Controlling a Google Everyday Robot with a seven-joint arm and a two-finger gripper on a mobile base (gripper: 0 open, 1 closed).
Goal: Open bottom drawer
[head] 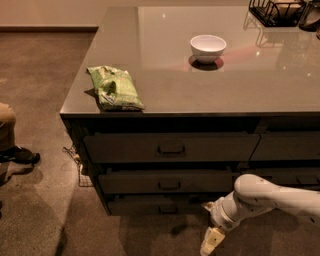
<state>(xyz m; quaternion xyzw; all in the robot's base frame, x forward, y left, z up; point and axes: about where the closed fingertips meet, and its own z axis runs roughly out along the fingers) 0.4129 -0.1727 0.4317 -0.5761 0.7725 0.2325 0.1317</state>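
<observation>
The bottom drawer [150, 205] is the lowest, shallowest dark front of the left stack, with a small dark bar handle [168, 210] at its centre. It sits in deep shadow and looks closed or nearly so. My white arm [265, 194] comes in from the right, low in front of the stack. My gripper [210, 241] hangs down near the floor, below and to the right of the bottom drawer's handle and apart from it.
Two taller drawers [170, 147] sit above the bottom one. A neighbouring drawer stack [287, 146] lies to the right. The counter [165, 90] carries a green bag [114, 88], a white bowl [208, 48] and a black rack [280, 11]. A person's leg [10, 137] is at left.
</observation>
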